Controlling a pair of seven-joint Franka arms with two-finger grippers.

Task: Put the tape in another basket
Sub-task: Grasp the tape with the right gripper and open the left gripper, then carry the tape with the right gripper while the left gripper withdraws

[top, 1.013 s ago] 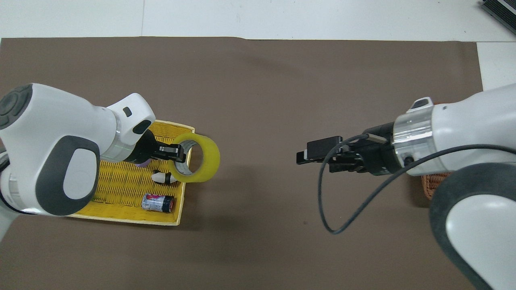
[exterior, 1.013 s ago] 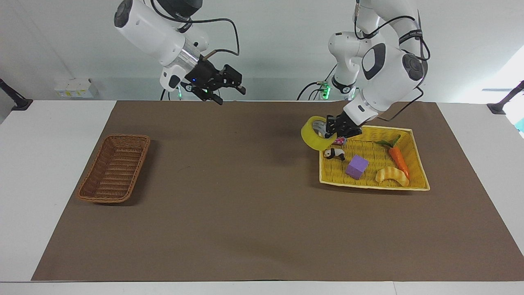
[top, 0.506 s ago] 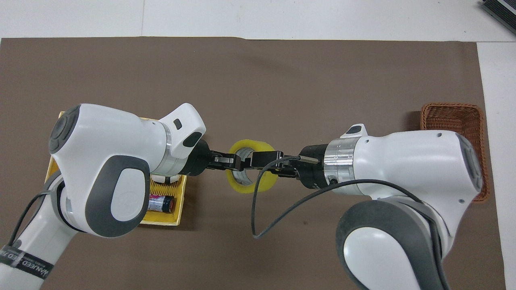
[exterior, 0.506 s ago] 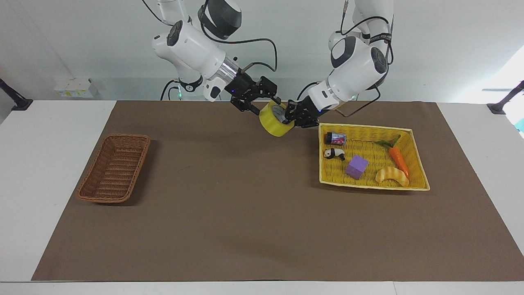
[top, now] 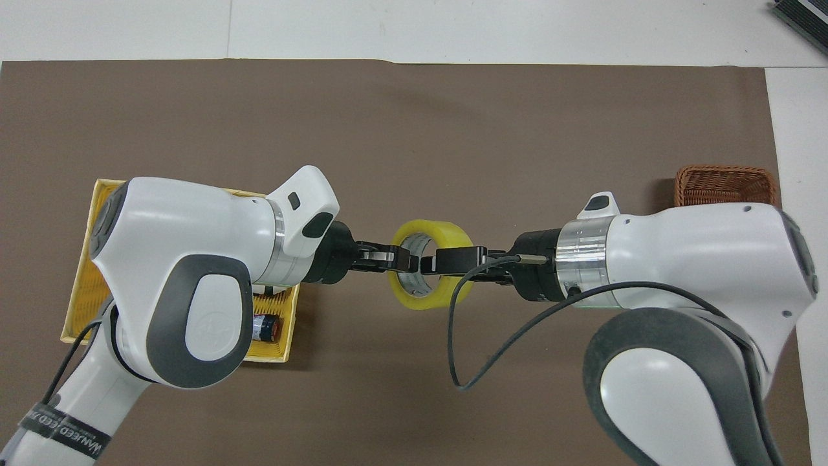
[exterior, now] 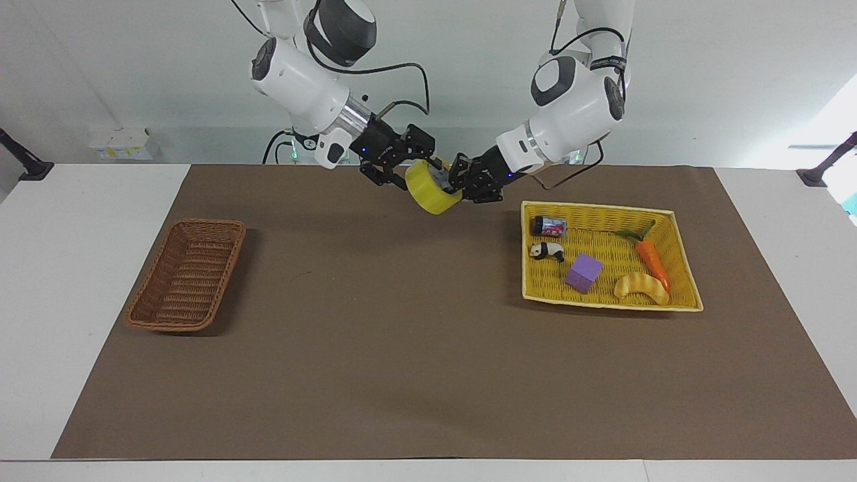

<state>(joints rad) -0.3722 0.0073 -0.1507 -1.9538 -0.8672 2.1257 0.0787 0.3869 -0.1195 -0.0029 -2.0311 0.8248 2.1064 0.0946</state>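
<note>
Now you see the wide yellow translucent tape roll (exterior: pixel 432 192) up in the air at upper centre of the facing frame, over bare brown mat. The left gripper (exterior: pixel 464 183) is clamped on the roll's wall; the right gripper (exterior: pixel 410 175) meets its other side, grip unclear. The oblong brown wicker basket (exterior: pixel 187 275) sits at frame left, the yellow woven tray (exterior: pixel 683 260) at right.
</note>
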